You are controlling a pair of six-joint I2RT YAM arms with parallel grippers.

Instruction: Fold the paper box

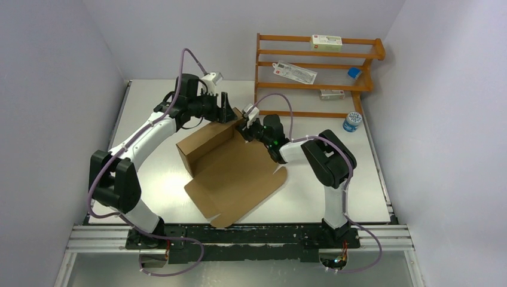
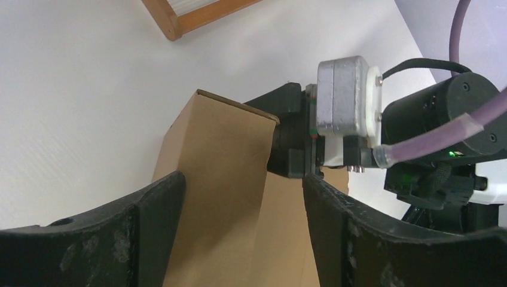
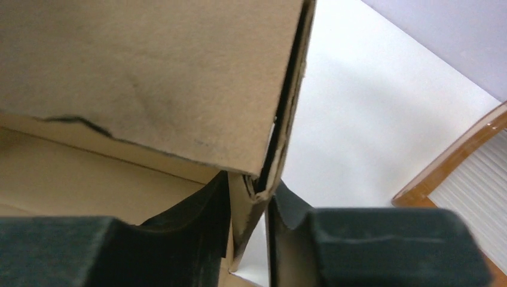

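The paper box [image 1: 230, 170] is plain brown cardboard, half folded in the middle of the table, with a raised wall at its left and back and a wide flap lying flat toward the front. My left gripper [image 1: 229, 110] is open at the box's back corner; in the left wrist view [image 2: 242, 191] the upright cardboard wall [image 2: 221, 155] stands between its spread jaws. My right gripper [image 1: 244, 128] is at the back right corner. In the right wrist view [image 3: 248, 203] it is shut on the doubled edge of a cardboard wall [image 3: 149, 78].
An orange wooden rack [image 1: 317, 66] stands at the back right with small white cartons on its shelves. A blue-capped bottle [image 1: 351, 122] stands by its right foot. Grey walls close in the white table [image 1: 335, 191] on three sides.
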